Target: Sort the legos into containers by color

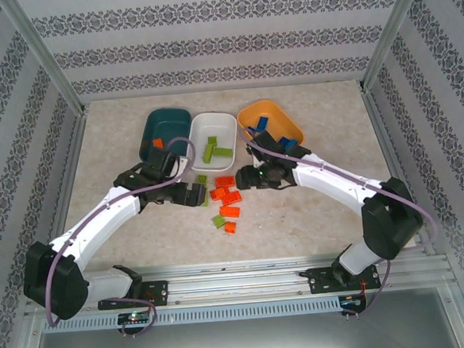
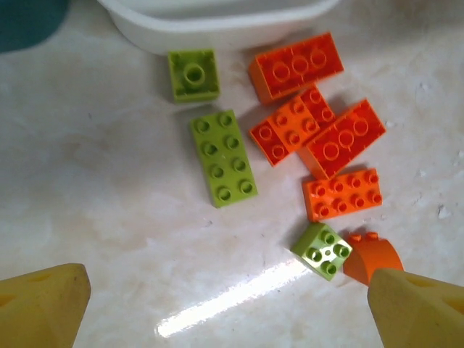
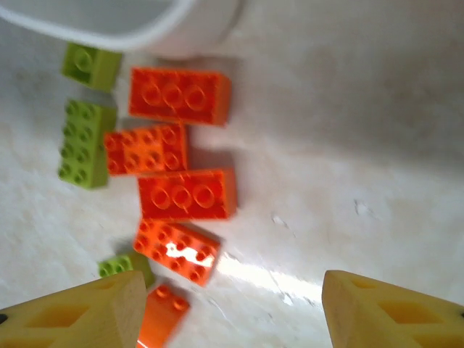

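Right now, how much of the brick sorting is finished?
Partly done. The white plastic tray holds lime green plastic bricks, the orange tray holds blue bricks, and the dark teal tray seems to hold one orange-red brick. Nothing is in hand: the left gripper and right gripper hover open. Left to sort: loose orange-red bricks and loose lime green bricks on the table.

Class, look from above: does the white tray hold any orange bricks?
No, the white tray holds lime green bricks and no orange ones.
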Tool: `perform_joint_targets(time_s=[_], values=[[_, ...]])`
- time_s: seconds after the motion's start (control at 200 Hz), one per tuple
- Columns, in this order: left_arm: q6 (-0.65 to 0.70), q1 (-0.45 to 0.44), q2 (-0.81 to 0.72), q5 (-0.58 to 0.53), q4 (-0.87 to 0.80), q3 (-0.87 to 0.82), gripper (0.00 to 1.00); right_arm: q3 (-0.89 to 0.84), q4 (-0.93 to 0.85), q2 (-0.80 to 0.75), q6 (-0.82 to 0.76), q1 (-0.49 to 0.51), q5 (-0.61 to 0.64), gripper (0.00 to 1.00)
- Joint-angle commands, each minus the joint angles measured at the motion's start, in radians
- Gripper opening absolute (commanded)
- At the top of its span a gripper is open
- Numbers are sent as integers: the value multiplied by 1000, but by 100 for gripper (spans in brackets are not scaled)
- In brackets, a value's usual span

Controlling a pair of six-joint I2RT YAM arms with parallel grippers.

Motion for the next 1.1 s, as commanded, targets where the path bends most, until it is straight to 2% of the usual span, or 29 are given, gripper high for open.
perform_joint_targets(time_s=[0.0,0.165,0.325,0.47,0.734,1.094], values=[[-88,-48,47,-68,-44,29,94,-80,70,-92,34,-2,14,65],[-109,-112,156,-121,-73,82,89,-193,85,-185,41,-4,18,65],[-103,-114,233,-150,-42,96,85,-266,79,-255,36,-17,12,65],[-95,-114,319,-130,-19,136,79,-309,78,-297,35,-38,6,65],[-83,-107,417,-152,-15,190,75,-341,86,-326,42,-62,-8,65],[-59,-55,487,-103,40,195,71,-335,94,-295,52,-54,-43,65]])
